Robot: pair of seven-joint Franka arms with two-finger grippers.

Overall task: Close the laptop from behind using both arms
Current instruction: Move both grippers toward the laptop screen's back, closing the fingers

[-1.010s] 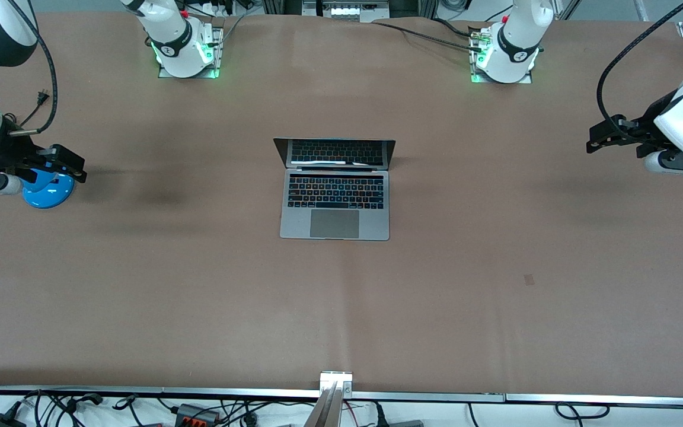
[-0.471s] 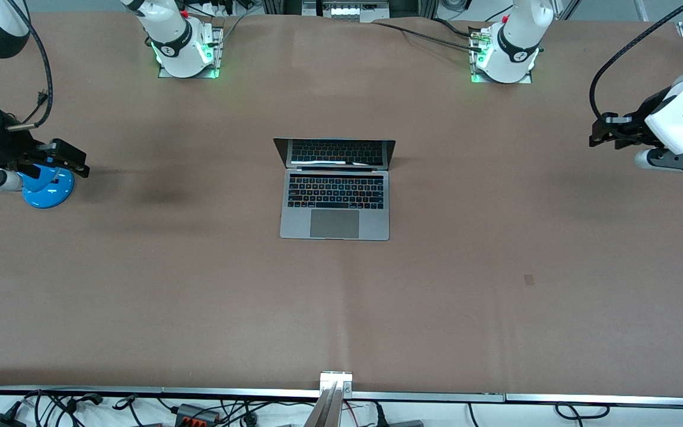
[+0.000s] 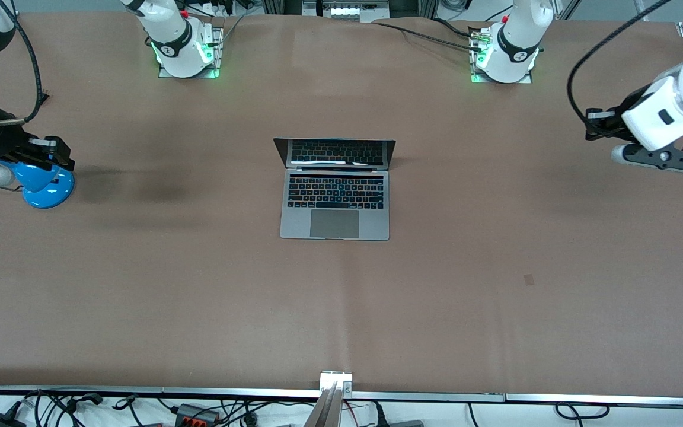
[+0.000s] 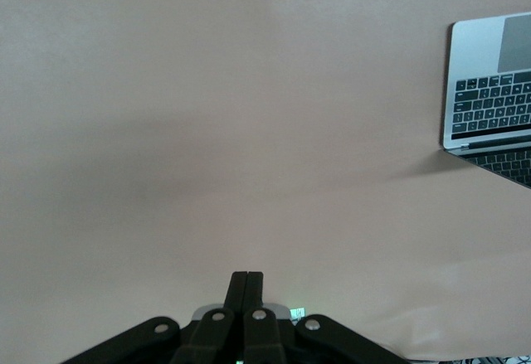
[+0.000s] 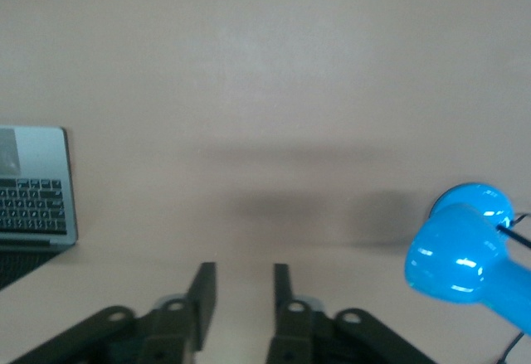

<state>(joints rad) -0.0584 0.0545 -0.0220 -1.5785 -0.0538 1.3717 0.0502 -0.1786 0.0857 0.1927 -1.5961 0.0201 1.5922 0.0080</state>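
Note:
The silver-grey laptop (image 3: 334, 201) sits open in the middle of the table, its dark screen upright at the edge nearer the arms' bases. It also shows in the left wrist view (image 4: 489, 90) and in the right wrist view (image 5: 33, 186). My left gripper (image 3: 591, 124) hangs over the left arm's end of the table, well apart from the laptop, fingers shut together on nothing (image 4: 247, 281). My right gripper (image 3: 63, 155) hangs over the right arm's end, above a blue object, fingers open and empty (image 5: 241, 277).
A glossy blue object (image 3: 45, 185) stands on the table under my right gripper; it also shows in the right wrist view (image 5: 465, 248). The arm bases (image 3: 184, 53) (image 3: 504, 59) stand along the table's edge. A small patch (image 3: 529, 279) marks the brown cover.
Both grippers have drawn a little toward the bases' side of the table. The left wrist has swung slightly inward. The laptop has not moved.

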